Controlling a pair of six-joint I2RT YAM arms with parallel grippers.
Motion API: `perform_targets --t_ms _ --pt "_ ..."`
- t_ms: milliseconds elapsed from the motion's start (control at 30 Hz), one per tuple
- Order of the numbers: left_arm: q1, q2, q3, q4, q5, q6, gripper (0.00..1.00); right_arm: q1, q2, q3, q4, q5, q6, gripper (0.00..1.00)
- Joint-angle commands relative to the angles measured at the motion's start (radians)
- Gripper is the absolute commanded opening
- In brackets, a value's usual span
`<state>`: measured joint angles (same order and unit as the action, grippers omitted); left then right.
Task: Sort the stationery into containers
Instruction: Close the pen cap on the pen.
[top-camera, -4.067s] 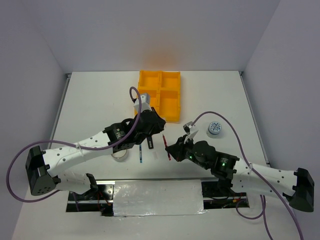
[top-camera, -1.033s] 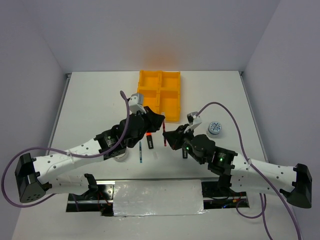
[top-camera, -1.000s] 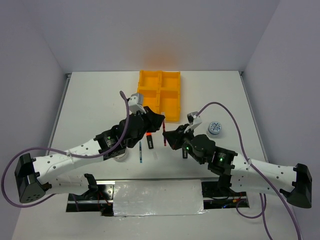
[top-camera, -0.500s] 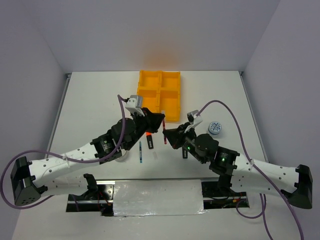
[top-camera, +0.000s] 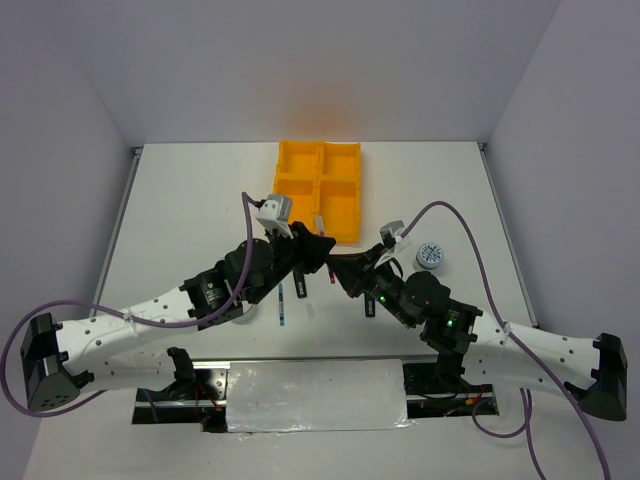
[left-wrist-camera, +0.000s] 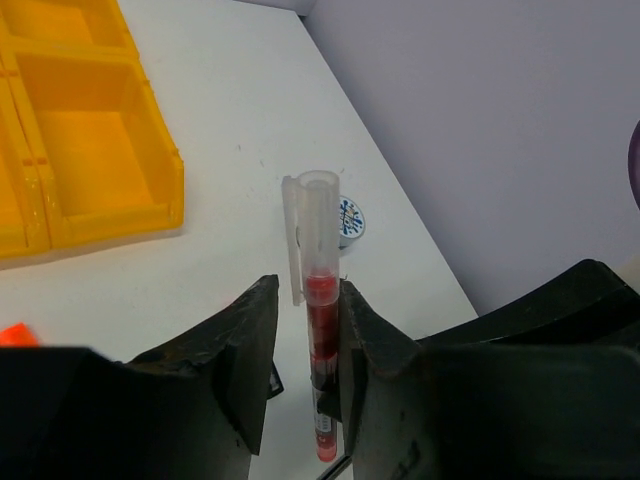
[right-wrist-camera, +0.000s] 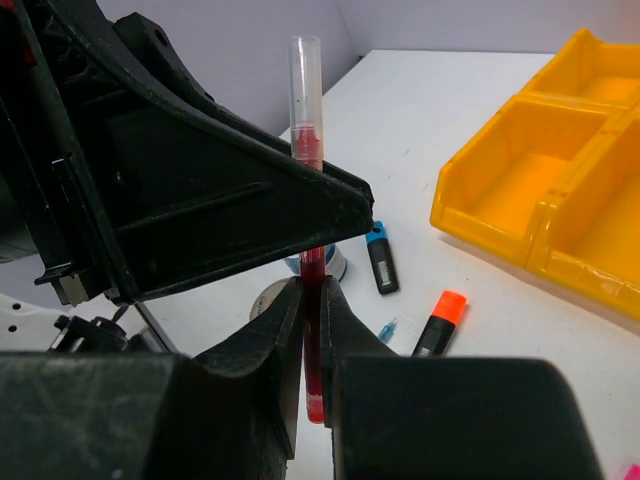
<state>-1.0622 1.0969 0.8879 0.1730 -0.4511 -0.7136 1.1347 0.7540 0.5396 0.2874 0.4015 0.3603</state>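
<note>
A dark red pen (right-wrist-camera: 307, 130) with a clear cap stands upright in the air between both grippers, just in front of the yellow four-compartment tray (top-camera: 283, 150). My right gripper (right-wrist-camera: 310, 290) is shut on its lower end. My left gripper (left-wrist-camera: 307, 290) is open around the pen (left-wrist-camera: 320, 300): the pen leans on one finger, with a gap to the other. In the top view the two grippers (top-camera: 318, 250) (top-camera: 335, 268) meet tip to tip. On the table below lie a blue-capped highlighter (right-wrist-camera: 381, 265), an orange-capped highlighter (right-wrist-camera: 440, 322) and a teal pen (top-camera: 283, 305).
A blue-white roll (top-camera: 430, 256) sits to the right of the tray. Another roll (right-wrist-camera: 335, 262) and a grey tape ring (right-wrist-camera: 268, 298) lie under the left arm. The tray's near compartments (left-wrist-camera: 165, 195) look empty. Grey walls close in the table on three sides.
The left gripper has come to the dark red pen and is closing around it. The right gripper stays shut on it. Both grippers and the pen have risen.
</note>
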Motion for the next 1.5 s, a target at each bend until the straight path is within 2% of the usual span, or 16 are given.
perform_targets --t_ms 0,167,300,400,500,533,567,667,800,1067,1200,1300,1400,1467 --pt "-0.004 -0.032 -0.010 -0.018 0.025 0.011 0.40 -0.001 -0.015 0.033 0.114 0.007 -0.021 0.00" --pt "-0.004 -0.055 -0.033 0.006 0.051 0.023 0.30 -0.001 -0.013 0.023 0.133 0.002 -0.018 0.00" --pt "-0.004 -0.061 -0.030 0.010 0.074 0.043 0.10 -0.001 -0.004 0.028 0.134 0.000 -0.018 0.00" --pt "-0.004 -0.068 -0.027 0.011 0.095 0.068 0.01 -0.001 -0.002 0.028 0.137 -0.004 -0.014 0.00" --pt "-0.004 -0.072 -0.026 0.008 0.114 0.086 0.00 -0.001 -0.008 0.020 0.142 -0.018 -0.009 0.00" --pt "-0.004 -0.077 -0.029 0.022 0.127 0.106 0.00 -0.001 -0.016 0.014 0.144 -0.032 -0.008 0.03" --pt "-0.004 -0.083 -0.030 0.026 0.152 0.111 0.00 -0.001 -0.021 0.011 0.145 -0.047 -0.007 0.15" --pt "-0.004 -0.098 -0.040 0.049 0.189 0.132 0.00 -0.001 -0.038 -0.006 0.147 -0.095 -0.012 0.31" --pt "-0.004 -0.109 -0.034 0.062 0.239 0.147 0.00 0.000 -0.038 -0.010 0.127 -0.138 -0.017 0.39" --pt "-0.004 -0.112 -0.021 0.069 0.285 0.155 0.00 -0.001 -0.005 -0.012 0.114 -0.203 -0.018 0.46" --pt "-0.004 -0.117 -0.027 0.083 0.307 0.158 0.00 -0.001 0.011 -0.010 0.134 -0.243 -0.020 0.46" --pt "-0.004 -0.120 -0.033 0.098 0.327 0.155 0.00 -0.001 0.033 0.002 0.136 -0.254 -0.026 0.41" --pt "-0.004 -0.121 -0.033 0.103 0.338 0.148 0.00 0.000 0.051 0.005 0.144 -0.251 -0.029 0.30" --pt "-0.004 -0.120 -0.030 0.102 0.344 0.147 0.00 -0.001 0.053 0.003 0.153 -0.248 -0.029 0.16"
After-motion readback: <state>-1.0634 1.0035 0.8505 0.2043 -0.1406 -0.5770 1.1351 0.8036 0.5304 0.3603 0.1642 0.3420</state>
